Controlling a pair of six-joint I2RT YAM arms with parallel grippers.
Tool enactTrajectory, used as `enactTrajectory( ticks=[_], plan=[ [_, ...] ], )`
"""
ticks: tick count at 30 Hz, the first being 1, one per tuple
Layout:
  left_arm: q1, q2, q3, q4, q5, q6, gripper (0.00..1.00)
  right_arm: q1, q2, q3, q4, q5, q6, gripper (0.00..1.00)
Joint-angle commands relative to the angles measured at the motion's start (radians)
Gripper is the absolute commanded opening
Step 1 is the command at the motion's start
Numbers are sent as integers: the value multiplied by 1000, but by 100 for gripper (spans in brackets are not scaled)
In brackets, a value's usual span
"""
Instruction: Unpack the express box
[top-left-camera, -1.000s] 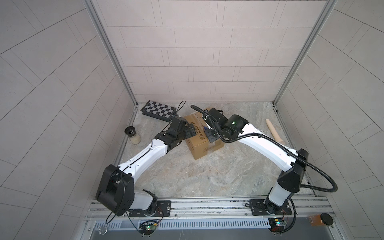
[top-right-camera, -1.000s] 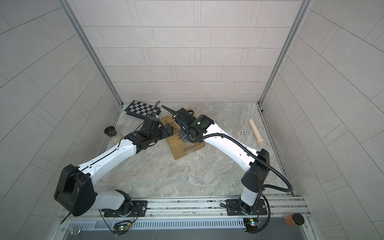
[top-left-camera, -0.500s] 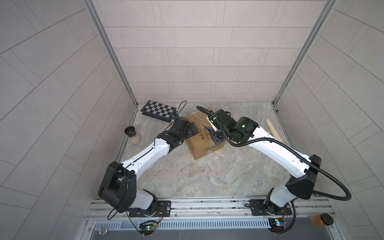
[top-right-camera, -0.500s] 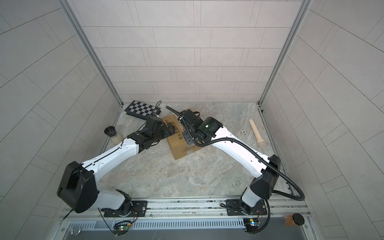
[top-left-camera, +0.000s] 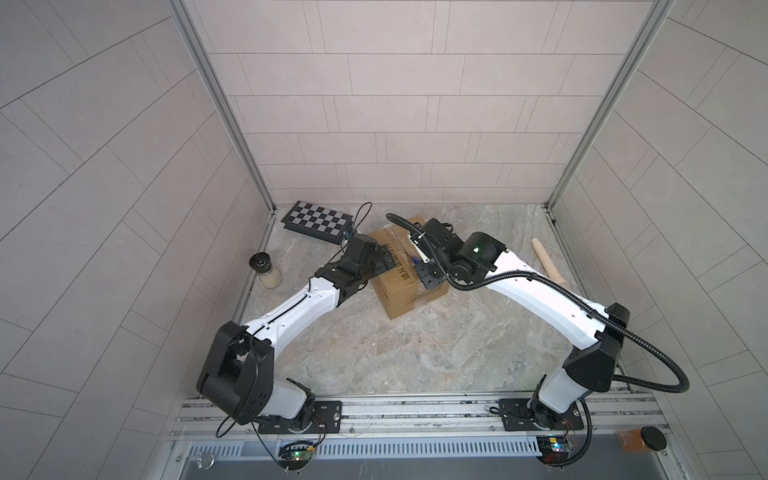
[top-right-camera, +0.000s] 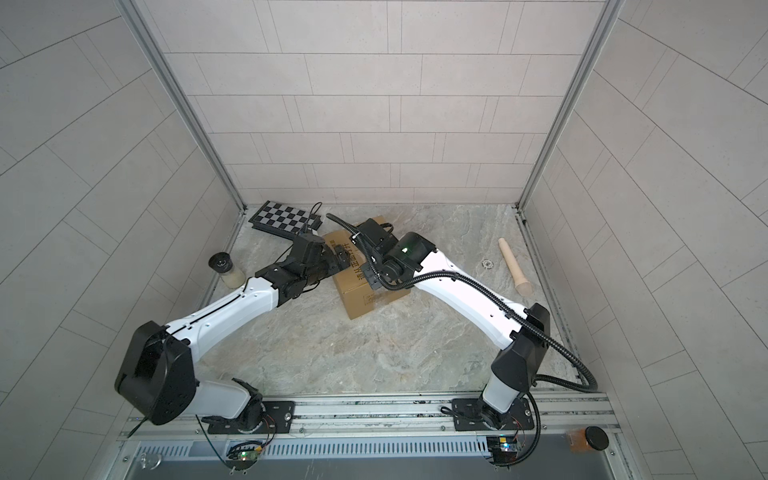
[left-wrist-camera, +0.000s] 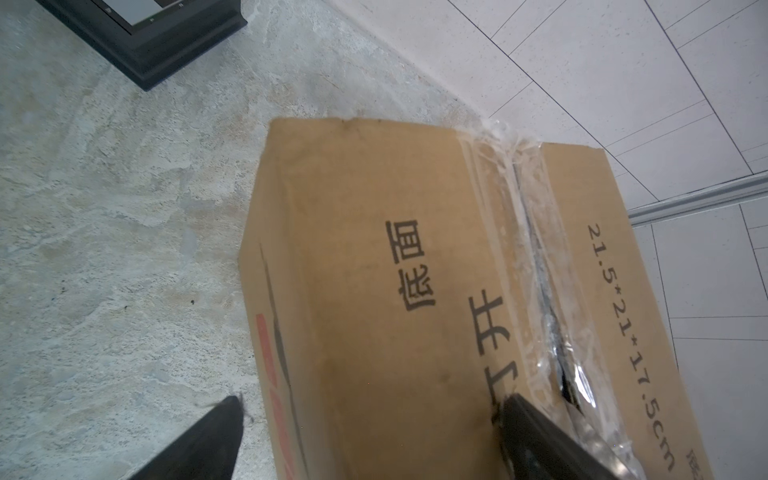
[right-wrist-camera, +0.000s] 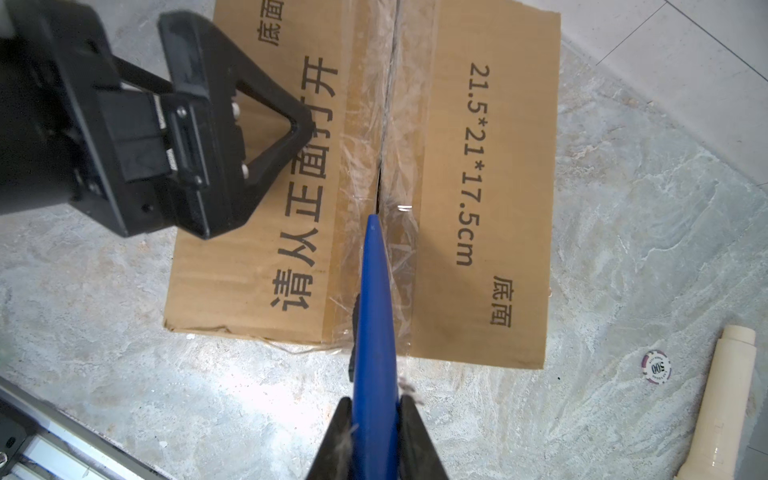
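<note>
right gripper (right-wrist-camera: 376, 405) clamped on a blue tool (right-wrist-camera: 374, 299), its tip sat at the taped seam of the express box (right-wrist-camera: 511, 174), left gripper (left-wrist-camera: 370, 399) spread wide astride the box's edge, gripping nothing

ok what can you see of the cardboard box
The express box is a brown corrugated carton flat on the stone floor, black Chinese print and dimensions on top. Crinkled clear tape covers the centre seam, partly split. A blue tool in the right claw points into that split; the open left claw straddles one top edge.
</note>
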Motion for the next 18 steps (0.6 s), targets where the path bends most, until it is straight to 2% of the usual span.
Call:
enactTrajectory(
  ticks=[1,7,18],
  plan=[
    [4,29,-67,-138,0,17,100,8,58,25,-6,-51,-20,0],
    [4,37,-68,-169,-29,7,100,9,60,87,-139,-47,-4,0],
    [5,42,-68,-196,-68,-8,100,10,-22,78,-293,-73,-8,0]
  ],
)
